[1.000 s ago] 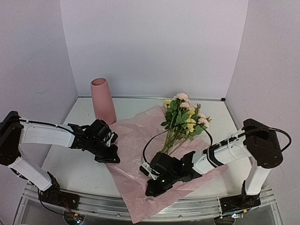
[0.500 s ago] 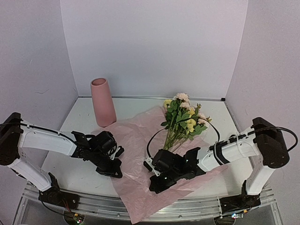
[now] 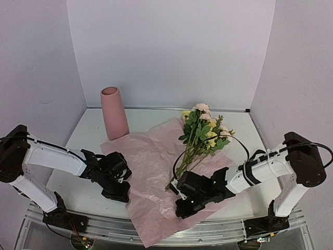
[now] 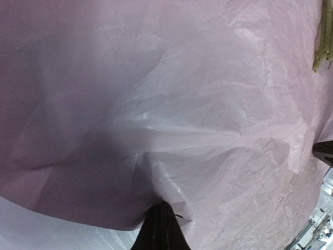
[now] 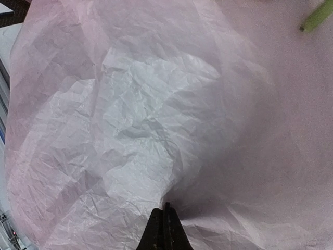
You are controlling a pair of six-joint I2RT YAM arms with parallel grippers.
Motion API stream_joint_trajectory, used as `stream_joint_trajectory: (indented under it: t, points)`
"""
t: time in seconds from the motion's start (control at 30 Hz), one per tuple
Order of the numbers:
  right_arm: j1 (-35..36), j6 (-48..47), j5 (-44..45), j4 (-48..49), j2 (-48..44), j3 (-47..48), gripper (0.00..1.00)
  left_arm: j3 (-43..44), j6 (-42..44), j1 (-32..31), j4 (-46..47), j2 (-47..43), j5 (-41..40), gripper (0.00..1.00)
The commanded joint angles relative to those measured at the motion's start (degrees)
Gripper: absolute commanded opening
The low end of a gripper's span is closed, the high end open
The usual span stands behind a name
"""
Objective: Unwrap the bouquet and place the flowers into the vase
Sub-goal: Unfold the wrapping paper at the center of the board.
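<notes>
left tool [image 4: 161,208], right tool [image 5: 166,211] pinch plain paper [image 3: 151,156]

The vase [image 3: 114,113] is plain matte pink; the crinkled paper [image 3: 151,156] is lilac-pink; the flowers [image 3: 205,130] are pink, cream and yellow with green leaves.

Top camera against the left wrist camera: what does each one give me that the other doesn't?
Only the top view shows the vase standing upright at back left, the blooms of the flowers, and the whole paper reaching the table's near edge. Only the left wrist view shows the left tool shut, with creases fanning out from its tips, so it seems to pinch the sheet. Both show the crinkled pink sheet spread out, the stem ends lying on it, and bare table beside it.
</notes>
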Motion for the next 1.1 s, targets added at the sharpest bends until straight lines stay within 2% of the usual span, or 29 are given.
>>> stream_joint_trajectory:
  t: [0.0, 0.33, 0.47, 0.57, 0.7, 0.8, 0.93, 1.07]
  points:
    - [0.4, 1.6, 2.0, -4.7, -3.1, -2.8, 0.00, -0.7, -0.5, -0.1, -2.6, 2.6, -5.5, 0.00]
    - [0.4, 1.7, 6.8, -11.4, -9.0, -3.8, 0.00, 2.8, -0.8, -0.1, -13.0, -3.2, -8.2, 0.00]
    - [0.3, 4.0, 12.6, -15.9, -11.2, -2.5, 0.00, 5.2, -1.3, -0.1, -15.5, -5.6, -8.9, 0.00]
    - [0.3, 4.9, 16.9, -17.1, -13.2, -1.2, 0.00, 9.4, -1.4, -0.1, -15.5, -8.4, -9.5, 0.05]
    - [-0.6, 6.5, 22.8, -19.8, -14.3, 1.4, 0.00, 16.0, -0.1, -0.1, -15.4, -10.0, -13.3, 0.13]
    - [-3.5, 7.0, 24.2, -21.5, -13.5, 3.4, 0.00, 19.0, 0.0, 0.0, -15.5, -9.1, -19.8, 0.18]
    - [-6.4, 5.2, 24.2, -21.9, -13.0, 5.3, 0.00, 21.2, -1.3, 1.3, -15.2, -6.8, -25.6, 0.18]
    - [-7.5, 2.7, 23.5, -22.3, -11.3, 7.4, 0.00, 22.0, -1.6, 2.7, -14.5, -4.8, -27.0, 0.18]
